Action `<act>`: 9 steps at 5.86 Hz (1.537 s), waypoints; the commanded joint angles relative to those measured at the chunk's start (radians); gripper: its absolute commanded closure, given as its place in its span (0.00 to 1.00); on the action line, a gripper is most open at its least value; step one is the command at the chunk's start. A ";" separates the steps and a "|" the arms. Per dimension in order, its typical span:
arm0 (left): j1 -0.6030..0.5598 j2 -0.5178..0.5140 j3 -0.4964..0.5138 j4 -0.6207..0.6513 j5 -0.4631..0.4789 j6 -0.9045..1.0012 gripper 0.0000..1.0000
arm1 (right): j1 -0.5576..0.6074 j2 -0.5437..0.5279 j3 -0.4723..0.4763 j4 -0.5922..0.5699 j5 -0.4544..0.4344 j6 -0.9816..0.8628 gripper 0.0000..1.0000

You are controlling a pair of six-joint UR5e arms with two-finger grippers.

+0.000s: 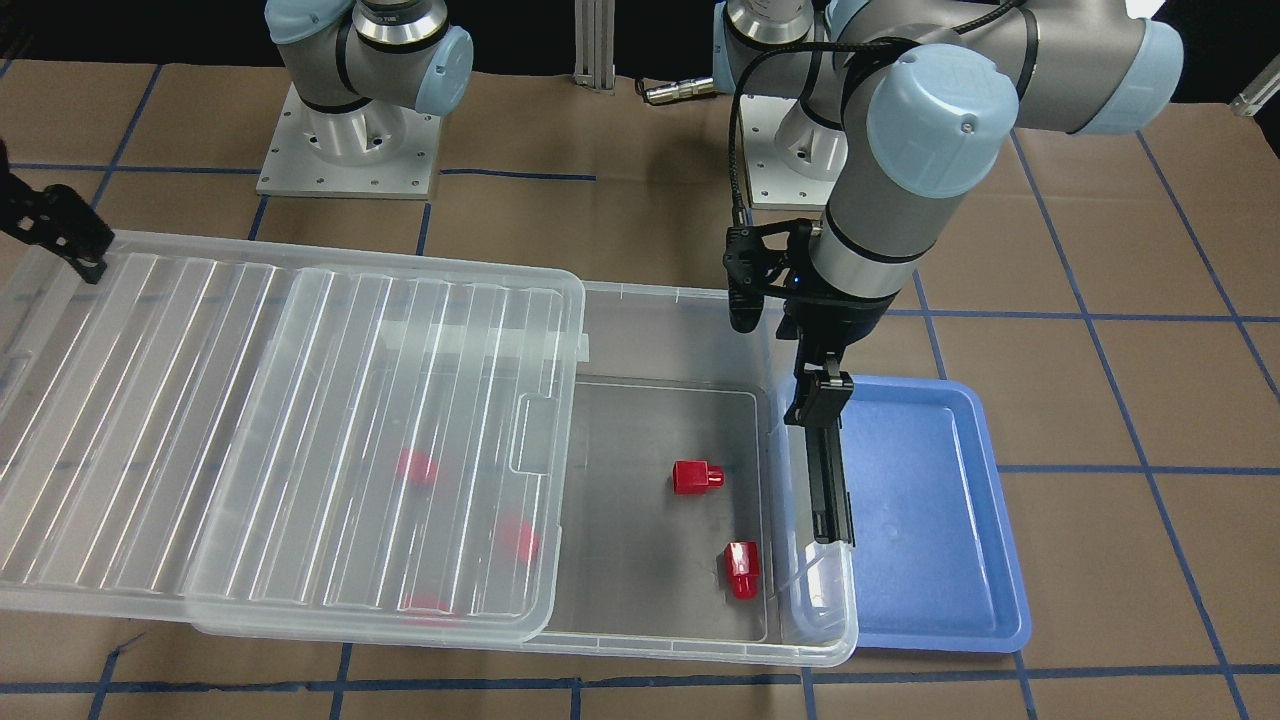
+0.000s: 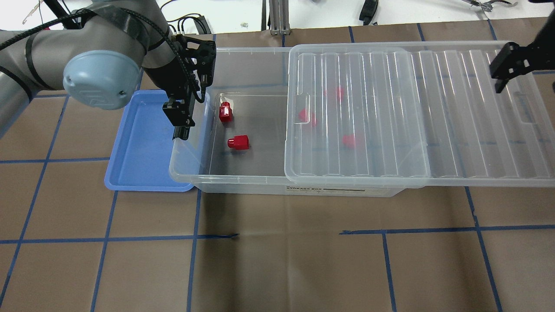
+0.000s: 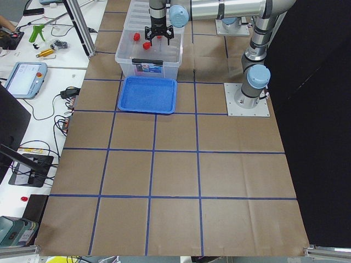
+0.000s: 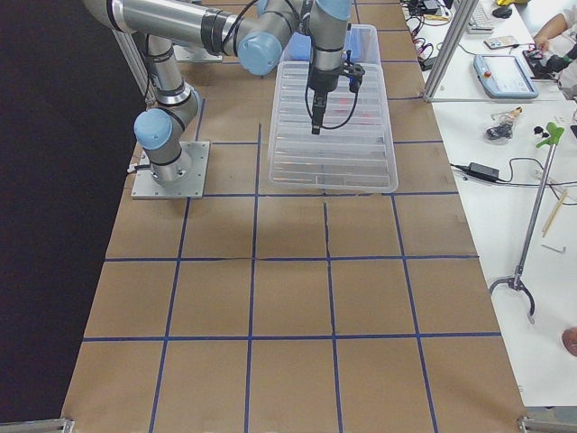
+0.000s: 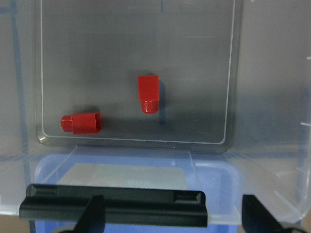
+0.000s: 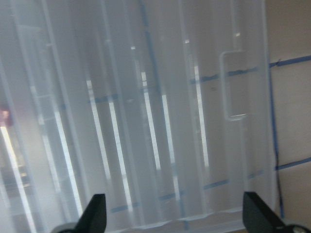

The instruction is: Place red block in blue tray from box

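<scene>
A brown paper tabletop (image 2: 277,260) is taped into blue squares. A small glossy red plastic block (image 1: 697,477) lies mid-floor in a large clear plastic storage box (image 1: 660,330). Its twin (image 1: 742,569) lies nearer the end wall. The ribbed clear lid (image 1: 300,430) is slid aside and blurs three more blocks beneath. A shallow periwinkle-blue tray (image 1: 930,520) lies against that end. The left gripper (image 1: 832,535) hangs over the black latch (image 5: 114,206), fingers spread, holding nothing. The right gripper (image 1: 92,268) is at the lid's far end, also spread.
</scene>
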State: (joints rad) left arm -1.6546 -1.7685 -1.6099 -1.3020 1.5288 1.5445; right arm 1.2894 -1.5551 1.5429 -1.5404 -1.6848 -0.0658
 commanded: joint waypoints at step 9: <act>-0.030 -0.350 -0.096 0.318 -0.096 0.000 0.02 | 0.252 0.018 -0.027 0.069 0.134 0.287 0.00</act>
State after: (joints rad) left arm -1.6831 -2.0928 -1.6875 -1.0257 1.4325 1.5443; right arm 1.5411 -1.5375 1.5138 -1.4685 -1.5520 0.2211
